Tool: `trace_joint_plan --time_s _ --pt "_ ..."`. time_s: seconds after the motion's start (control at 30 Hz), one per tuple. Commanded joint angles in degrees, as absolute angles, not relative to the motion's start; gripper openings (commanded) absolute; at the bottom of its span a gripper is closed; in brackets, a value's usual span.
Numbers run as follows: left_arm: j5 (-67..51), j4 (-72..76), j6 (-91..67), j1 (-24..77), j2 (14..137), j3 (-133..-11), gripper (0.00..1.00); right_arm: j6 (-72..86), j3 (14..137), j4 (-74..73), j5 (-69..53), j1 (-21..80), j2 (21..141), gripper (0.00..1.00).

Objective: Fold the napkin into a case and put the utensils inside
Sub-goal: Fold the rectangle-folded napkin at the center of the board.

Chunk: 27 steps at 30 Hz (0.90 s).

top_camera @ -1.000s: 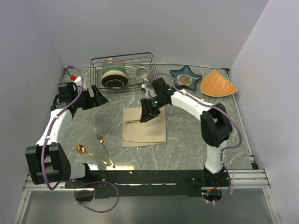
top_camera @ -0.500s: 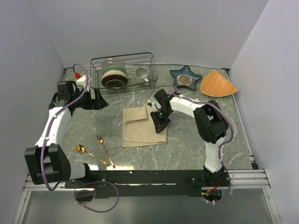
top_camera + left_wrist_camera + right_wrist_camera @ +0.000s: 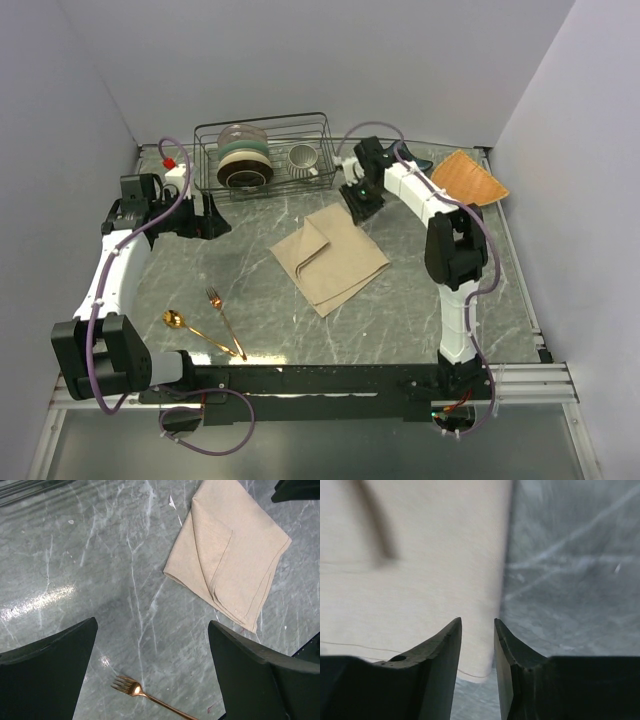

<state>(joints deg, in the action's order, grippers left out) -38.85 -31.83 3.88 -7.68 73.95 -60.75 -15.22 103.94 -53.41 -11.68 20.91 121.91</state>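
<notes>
The right gripper point(image 3: 477, 645) hovers above the edge of the folded beige cloth napkin point(image 3: 330, 256) with partly open fingers. The left gripper point(image 3: 152, 667) is spread wide; the thin gold fork point(image 3: 145, 696) lies on the desk, well away from its empty fingers, the napkin beyond them.

The napkin point(image 3: 330, 256) is matt beige woven cloth with soft creases, lying on a smooth, faintly glossy grey marble-look desk point(image 3: 400, 300), while the fork point(image 3: 225, 322) and spoon point(image 3: 195, 328) are shiny gold metal and the dish rack point(image 3: 265, 150) is thin wire.
</notes>
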Motion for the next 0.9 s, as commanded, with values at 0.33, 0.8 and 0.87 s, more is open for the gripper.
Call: trace_joint_plan --time_s 0.33,0.8,0.87 --pt "-40.6 -28.9 1.3 -8.3 72.7 -62.1 0.99 5.4 108.0 -47.5 -25.0 32.5 122.1 0.59" --pt "-39.7 -28.7 0.4 -9.4 71.1 -60.6 0.99 -1.6 102.0 -48.0 -24.0 41.5 128.0 0.61" --pt "-40.4 -28.3 -2.0 -10.7 71.4 -60.6 0.99 -4.1 99.9 -49.2 -24.0 43.3 127.7 0.61"
